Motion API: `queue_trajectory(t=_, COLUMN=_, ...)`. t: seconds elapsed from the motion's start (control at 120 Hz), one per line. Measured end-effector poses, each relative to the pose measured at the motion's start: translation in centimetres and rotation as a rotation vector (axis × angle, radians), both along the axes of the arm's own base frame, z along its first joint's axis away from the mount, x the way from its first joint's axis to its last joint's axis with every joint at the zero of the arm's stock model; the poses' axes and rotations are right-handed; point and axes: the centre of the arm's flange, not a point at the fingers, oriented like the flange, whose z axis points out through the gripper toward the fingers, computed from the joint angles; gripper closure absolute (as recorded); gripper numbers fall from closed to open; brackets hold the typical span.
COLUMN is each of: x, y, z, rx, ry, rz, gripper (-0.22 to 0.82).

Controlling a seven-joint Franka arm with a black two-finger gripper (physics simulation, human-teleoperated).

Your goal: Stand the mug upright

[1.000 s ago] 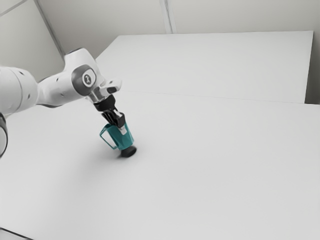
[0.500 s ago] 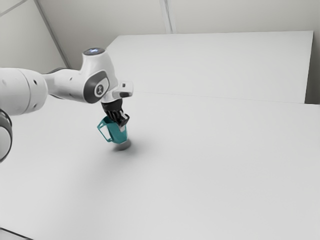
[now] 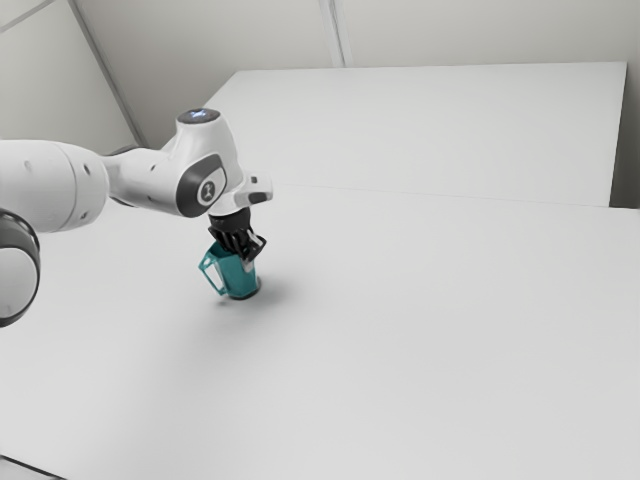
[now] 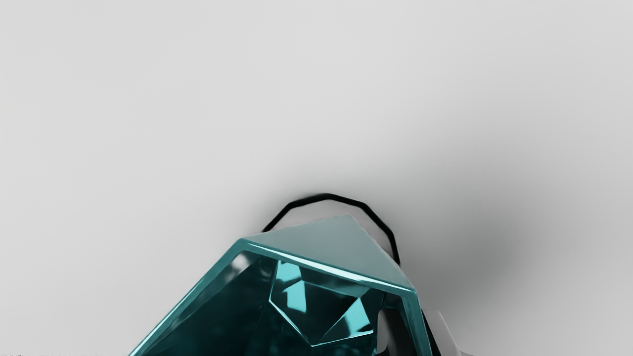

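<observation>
The teal faceted mug point(image 3: 236, 273) stands close to upright, its open rim up and its handle toward the exterior view's left. Whether its base rests fully on the table cannot be told. My gripper point(image 3: 247, 258) is at the mug's rim, pointing down. Seen from the hand, the mug point(image 4: 326, 247) shows its hollow inside, with a dark curved edge around its lower end. The gripper point(image 4: 414, 332) has one finger inside the mug and the other outside, pinching the wall between them. The handle is hidden from the wrist camera.
The white table point(image 3: 430, 330) extends around the mug, with a soft shadow beside it. Behind lies another pale surface point(image 3: 420, 130), with walls beyond. A thin dark edge crosses the exterior view's lower left corner.
My hand first swung the tilted mug to a steeper stance and shifted it toward the exterior view's left. Since then, hand and mug have moved down a little, with the mug still held.
</observation>
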Motion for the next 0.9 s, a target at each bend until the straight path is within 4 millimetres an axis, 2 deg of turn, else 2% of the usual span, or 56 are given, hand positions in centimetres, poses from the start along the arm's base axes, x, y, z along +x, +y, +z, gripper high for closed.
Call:
queue_trajectory(t=0.075, x=0.0, y=0.0, z=-0.1, rx=-0.002, ry=-0.002, rz=0.013, gripper=0.74)
queue_trajectory(t=0.217, x=0.0, y=0.0, z=-0.2, rx=-0.008, ry=0.000, rz=0.029, gripper=0.43)
queue_trajectory(t=0.3, x=0.0, y=0.0, z=-0.2, rx=-0.010, ry=-0.001, rz=0.036, gripper=0.29)
queue_trajectory(t=0.425, x=0.0, y=0.0, z=0.0, rx=-0.011, ry=-0.004, rz=0.045, gripper=0.16)
queue_trajectory(t=0.492, x=0.0, y=0.0, z=0.7, rx=-0.013, ry=-0.016, rz=0.048, gripper=0.12)
queue_trajectory(t=0.6, x=-0.2, y=-0.3, z=3.6, rx=-0.020, ry=-0.058, rz=0.051, gripper=0.07)
queue_trajectory(t=0.733, x=-1.2, y=-1.7, z=8.2, rx=-0.035, ry=-0.105, rz=0.038, gripper=0.04)
queue_trajectory(t=0.9, x=-2.1, y=-1.8, z=15.1, rx=-0.067, ry=-0.144, rz=0.059, gripper=0.02)
